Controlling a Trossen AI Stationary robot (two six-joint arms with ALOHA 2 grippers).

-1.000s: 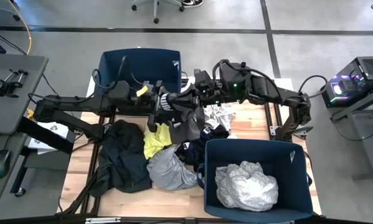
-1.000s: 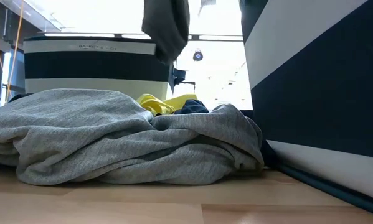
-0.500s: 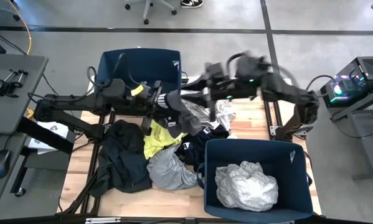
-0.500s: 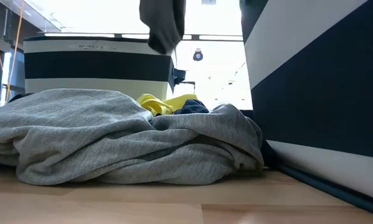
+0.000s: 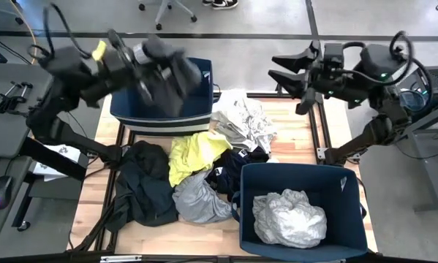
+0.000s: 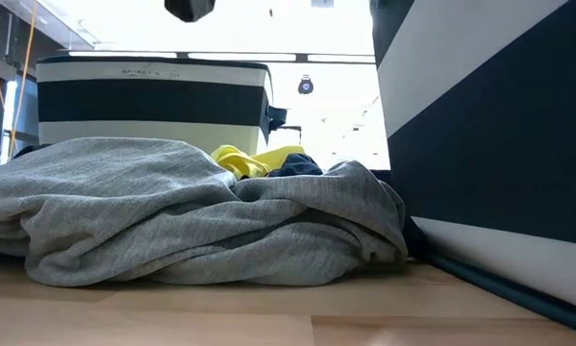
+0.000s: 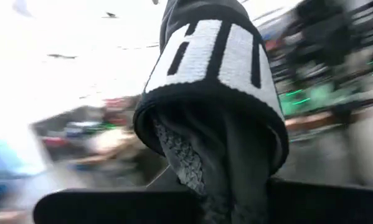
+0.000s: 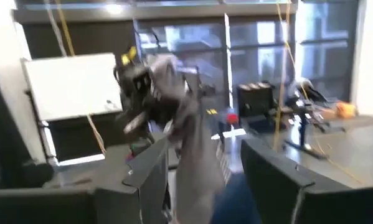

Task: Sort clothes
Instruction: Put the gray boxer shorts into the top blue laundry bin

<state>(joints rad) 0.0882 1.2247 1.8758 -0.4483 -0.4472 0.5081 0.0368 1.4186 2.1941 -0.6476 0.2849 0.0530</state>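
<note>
A: Start at the bottom of the high view. What sits there?

B: The near bin [image 5: 303,208] at lower right, with a white-and-grey printed garment [image 5: 289,218] inside. Above it, mid-frame, the pile of clothes [image 5: 197,164] on the table [image 5: 299,142]: a black garment [image 5: 147,183], a grey one [image 5: 198,199], a yellow one [image 5: 191,155] and a pale printed one [image 5: 240,117].

A: And the piece in hand?

B: A dark grey garment [image 5: 171,77] hangs at upper left, over the far bin [image 5: 131,109]. The left gripper [image 5: 147,58] is clamped shut on it; in the left wrist view a black-and-white knit cuff [image 7: 214,68] bunches right at the fingers.

A: So, how to finish well?

B: I'd judge it should centre the cloth over the bin's opening and lower it until the hanging tail is inside the walls before letting go, or a fold may drape over the rim.

A: The right gripper [image 5: 288,73]?

B: Upper right, jaws spread and empty, well clear of the pile. It waits.
</note>
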